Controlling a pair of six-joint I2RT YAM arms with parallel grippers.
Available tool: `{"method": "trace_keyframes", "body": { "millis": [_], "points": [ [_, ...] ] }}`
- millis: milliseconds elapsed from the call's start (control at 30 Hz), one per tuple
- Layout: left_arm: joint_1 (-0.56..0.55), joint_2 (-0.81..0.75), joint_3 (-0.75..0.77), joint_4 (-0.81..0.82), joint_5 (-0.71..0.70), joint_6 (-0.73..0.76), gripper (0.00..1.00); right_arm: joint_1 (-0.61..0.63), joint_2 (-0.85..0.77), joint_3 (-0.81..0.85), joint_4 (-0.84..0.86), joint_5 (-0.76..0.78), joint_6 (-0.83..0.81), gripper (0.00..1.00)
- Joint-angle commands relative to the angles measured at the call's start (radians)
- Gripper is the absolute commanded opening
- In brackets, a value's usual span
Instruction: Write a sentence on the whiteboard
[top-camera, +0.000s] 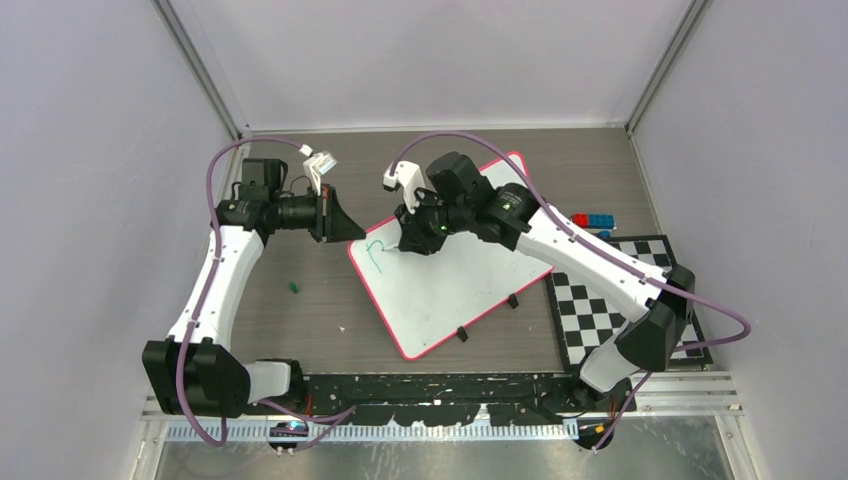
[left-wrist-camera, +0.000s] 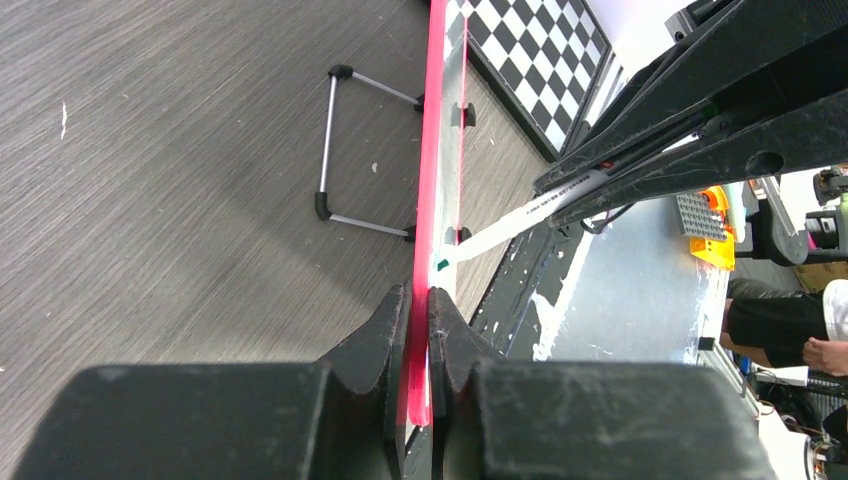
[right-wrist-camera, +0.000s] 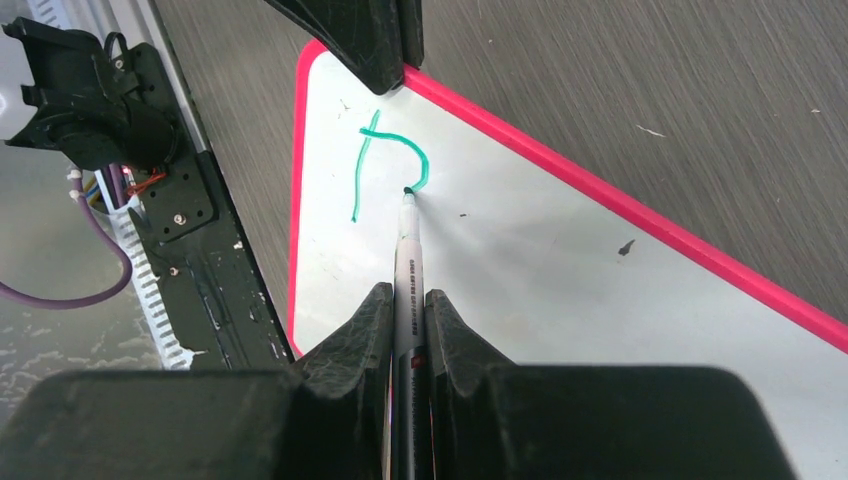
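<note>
The whiteboard (top-camera: 450, 270) lies tilted on the table, white with a pink-red rim; it also shows in the right wrist view (right-wrist-camera: 560, 260). My left gripper (top-camera: 345, 228) is shut on the board's left rim (left-wrist-camera: 425, 200), seen edge-on in the left wrist view. My right gripper (top-camera: 408, 243) is shut on a white marker (right-wrist-camera: 409, 270) whose teal tip touches the board. The sentence (right-wrist-camera: 385, 165) is only two teal strokes so far, part of a letter like an "R", near the board's upper left corner (top-camera: 376, 253).
A black-and-white checkerboard mat (top-camera: 620, 300) lies right of the board, with red and blue bricks (top-camera: 595, 221) behind it. A small green cap (top-camera: 294, 288) lies on the table left of the board. A folded wire stand (left-wrist-camera: 345, 150) shows under the board's edge.
</note>
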Motion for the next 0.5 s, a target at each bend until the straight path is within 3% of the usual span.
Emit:
{"method": "trace_keyframes", "body": {
  "millis": [0,467],
  "points": [
    [-0.001,-0.020,0.001,0.000,0.047,-0.003,0.00,0.010,0.009,0.003,0.035,0.009,0.003,0.00],
    [-0.001,-0.015,0.004,-0.003,0.049,0.001,0.00,0.039,0.062,0.053,0.033,0.014,-0.004,0.00]
  ]
}}
